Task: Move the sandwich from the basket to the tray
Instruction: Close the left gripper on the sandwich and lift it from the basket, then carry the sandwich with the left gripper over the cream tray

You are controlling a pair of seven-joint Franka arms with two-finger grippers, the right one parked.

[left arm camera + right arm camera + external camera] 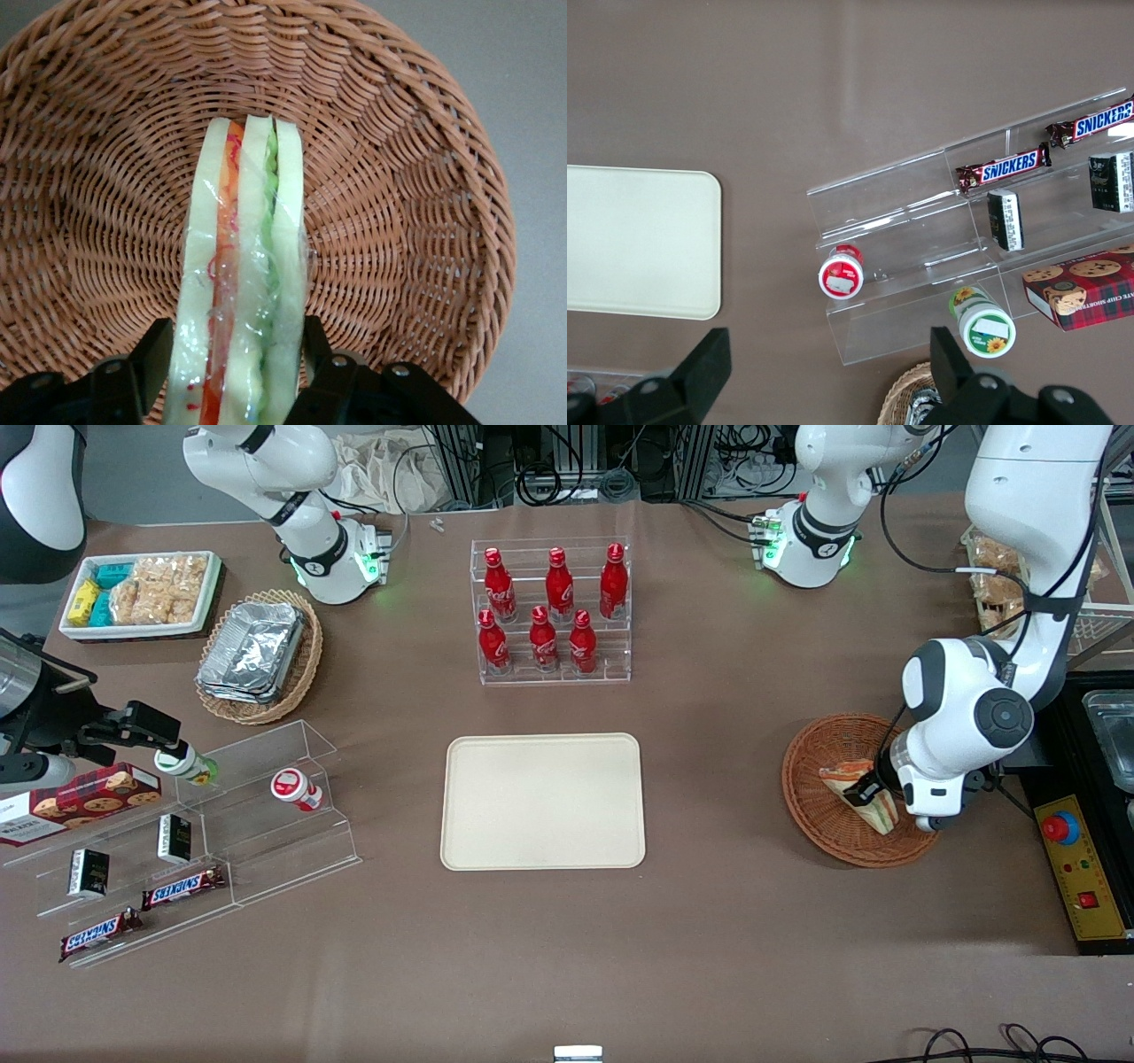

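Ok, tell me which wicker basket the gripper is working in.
The reddish-brown basket with the sandwich; the gripper is shut on it. The tan basket holds foil trays.

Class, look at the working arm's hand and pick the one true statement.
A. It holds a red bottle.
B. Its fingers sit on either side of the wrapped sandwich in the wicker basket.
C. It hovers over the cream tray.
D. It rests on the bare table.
B: the hand has its fingers flanking the sandwich, which is still in the basket; the tray lies bare.
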